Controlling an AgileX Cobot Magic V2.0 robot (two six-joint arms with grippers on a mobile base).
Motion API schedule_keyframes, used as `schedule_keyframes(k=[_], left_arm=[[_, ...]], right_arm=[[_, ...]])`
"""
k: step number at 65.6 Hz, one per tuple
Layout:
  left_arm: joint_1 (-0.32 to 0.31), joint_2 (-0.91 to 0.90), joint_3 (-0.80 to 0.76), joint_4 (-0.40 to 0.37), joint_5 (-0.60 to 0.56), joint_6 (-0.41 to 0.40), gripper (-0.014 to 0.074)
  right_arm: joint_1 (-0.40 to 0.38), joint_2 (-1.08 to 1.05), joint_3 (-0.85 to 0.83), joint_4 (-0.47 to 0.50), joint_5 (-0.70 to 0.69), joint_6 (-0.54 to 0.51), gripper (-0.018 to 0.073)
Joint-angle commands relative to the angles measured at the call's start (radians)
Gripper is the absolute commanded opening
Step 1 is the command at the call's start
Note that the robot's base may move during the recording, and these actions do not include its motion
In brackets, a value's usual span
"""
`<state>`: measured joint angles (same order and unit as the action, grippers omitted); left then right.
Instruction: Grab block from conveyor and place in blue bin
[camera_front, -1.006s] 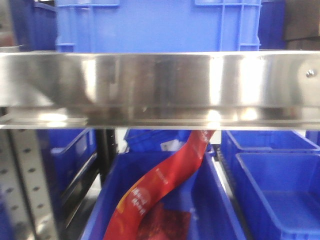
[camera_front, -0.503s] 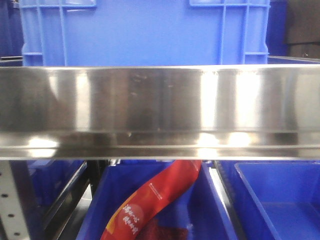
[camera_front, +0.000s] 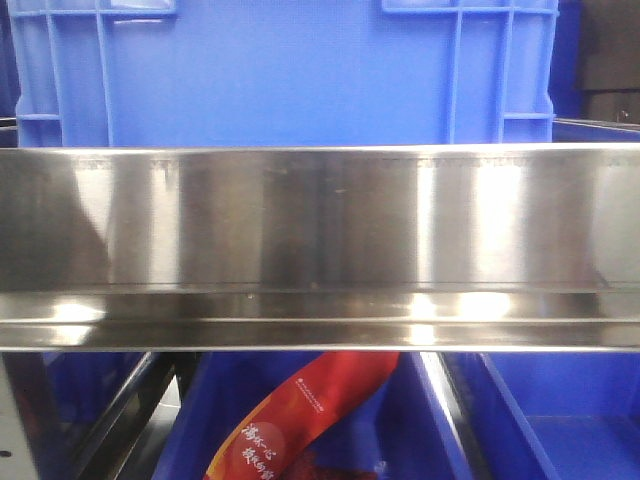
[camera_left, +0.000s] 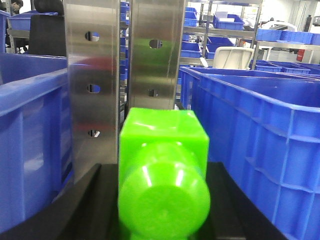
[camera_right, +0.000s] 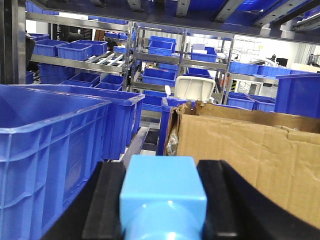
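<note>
1. Warehouse racking all round. The front view is mostly a shiny stainless shelf rail running straight across, with a big blue crate sitting up behind it.
2. Under the rail, a red packet with pale lettering slants across a lower blue tub. No arm shows in this view.
3. On the left wrist cam, the left gripper is clamped on a green block, with a black finger tight against each flank. The block has a square body and a round knob facing the lens.
4. Just past the green block are two steel uprights with slotted holes. A left-hand blue bin and a right-hand blue bin flank the gripper, and both rims sit higher than the block.
5. On the right wrist cam, the right gripper is closed on a light blue block, with its black fingers snug on both sides.
6. A deep blue bin is close on that block's left and a torn cardboard box is on its right.
7. Further back are steel racks loaded with more blue bins.
8. So both blocks are held up in the grippers and not inside any bin. Can't tell which blue bin is the target.
</note>
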<state>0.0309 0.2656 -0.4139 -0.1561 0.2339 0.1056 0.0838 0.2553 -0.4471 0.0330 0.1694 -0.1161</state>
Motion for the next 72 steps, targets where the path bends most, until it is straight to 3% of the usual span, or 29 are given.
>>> schedule_keyframes(k=[1, 20, 40, 49, 55, 65, 72], left_arm=[[-0.006, -0.004, -0.007, 0.002, -0.019, -0.002, -0.0111], [-0.006, -0.004, -0.007, 0.002, -0.024, -0.002, -0.0111], [-0.006, -0.004, -0.007, 0.002, -0.149, -0.002, -0.0111], [-0.006, 0.005, -0.01, 0.002, -0.137, -0.002, -0.0111], [-0.017, 0.028, -0.051, 0.011, -0.057, -0.002, -0.0111], [-0.125, 0.103, -0.146, 0.014, -0.019, 0.019, -0.0111], [-0.232, 0.195, -0.208, 0.084, -0.019, 0.034, -0.0111]], right_arm=[[-0.002, -0.002, 0.0, -0.006, -0.022, -0.004, -0.0162], [-0.002, -0.002, 0.0, -0.006, -0.022, -0.004, -0.0162], [-0.002, -0.002, 0.0, -0.006, -0.03, -0.004, -0.0162], [-0.002, -0.002, 0.0, 0.065, -0.039, 0.004, -0.0162], [0.003, 0.015, -0.018, 0.077, -0.022, 0.004, -0.0162], [0.049, 0.096, -0.101, 0.077, 0.022, 0.004, -0.0162], [0.111, 0.187, -0.166, 0.077, 0.013, 0.004, -0.0162]])
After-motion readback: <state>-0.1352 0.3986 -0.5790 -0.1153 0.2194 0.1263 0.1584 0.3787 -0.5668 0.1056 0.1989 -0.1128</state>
